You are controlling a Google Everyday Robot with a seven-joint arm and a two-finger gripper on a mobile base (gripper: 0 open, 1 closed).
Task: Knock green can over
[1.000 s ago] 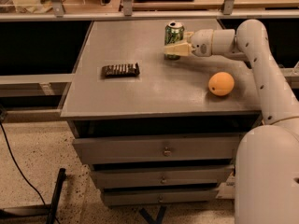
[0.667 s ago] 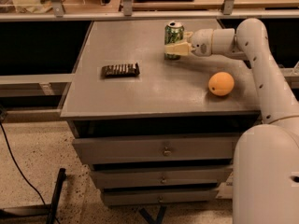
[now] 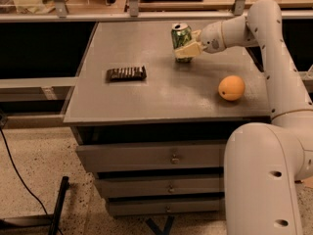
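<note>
The green can (image 3: pixel 181 35) stands on the grey table top (image 3: pixel 146 97) near its far edge, right of the middle, with its silver top showing. It looks upright or leaning only slightly. My gripper (image 3: pixel 186 51) reaches in from the right on the white arm (image 3: pixel 230 32) and holds the can's lower part between its fingers.
An orange fruit (image 3: pixel 231 87) lies on the table to the front right of the can. A dark flat snack bar (image 3: pixel 126 73) lies at the left. The table has drawers (image 3: pixel 171 158) below. A shelf rail (image 3: pixel 146 6) runs behind the far edge.
</note>
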